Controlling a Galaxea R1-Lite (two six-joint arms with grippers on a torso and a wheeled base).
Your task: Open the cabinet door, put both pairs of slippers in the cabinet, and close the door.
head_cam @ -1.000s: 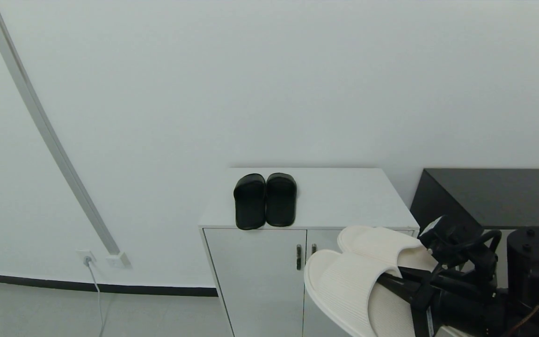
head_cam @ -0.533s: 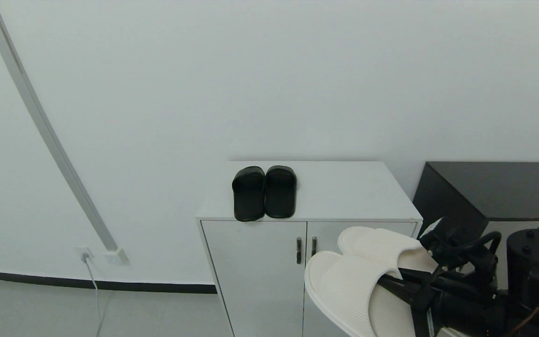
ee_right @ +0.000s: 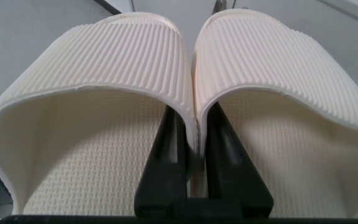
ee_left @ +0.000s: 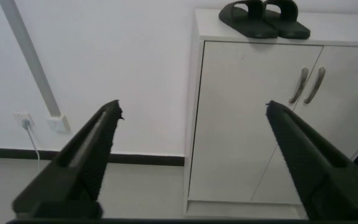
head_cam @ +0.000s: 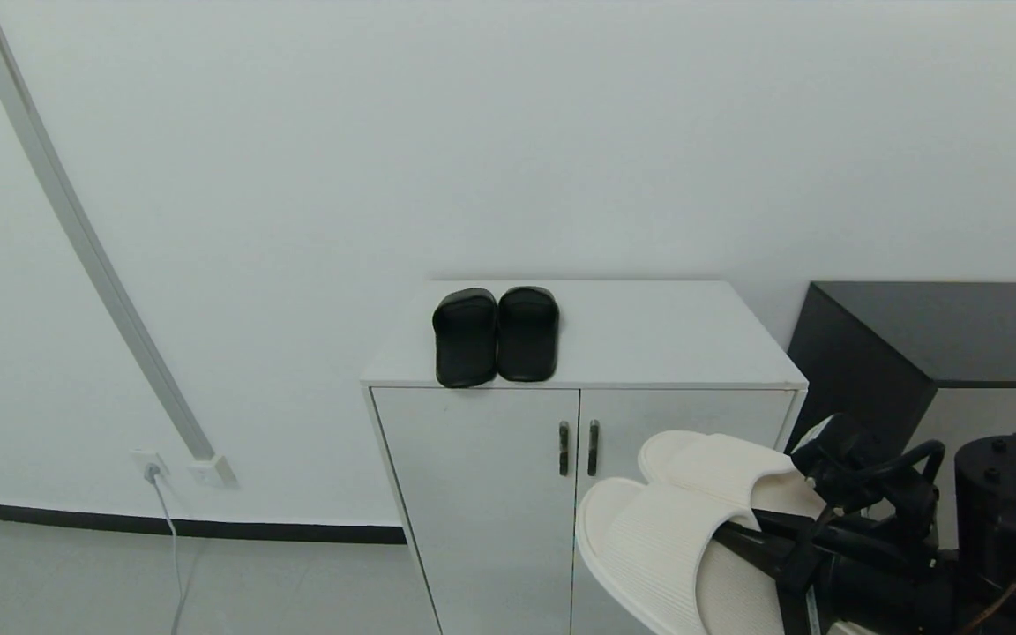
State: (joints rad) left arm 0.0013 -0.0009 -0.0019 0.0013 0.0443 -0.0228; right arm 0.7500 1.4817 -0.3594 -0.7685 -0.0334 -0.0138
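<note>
Wall socket (head_cam: 148, 464), blk table (head_cam: 940, 331)

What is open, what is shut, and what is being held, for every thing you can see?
cabinet doors: both shut.
black slippers: side by side on top of the cabinet, not held.
white slippers: pinched together, held up in front of the cabinet.
right gripper: shut on the white slippers.
left gripper: open, empty.
wall socket: cord plugged in.

Shut cabinet doors (head_cam: 481, 494) block interior; floor (head_cam: 120, 582) to L free; black slippers (head_cam: 496, 335) on top's L.
</note>
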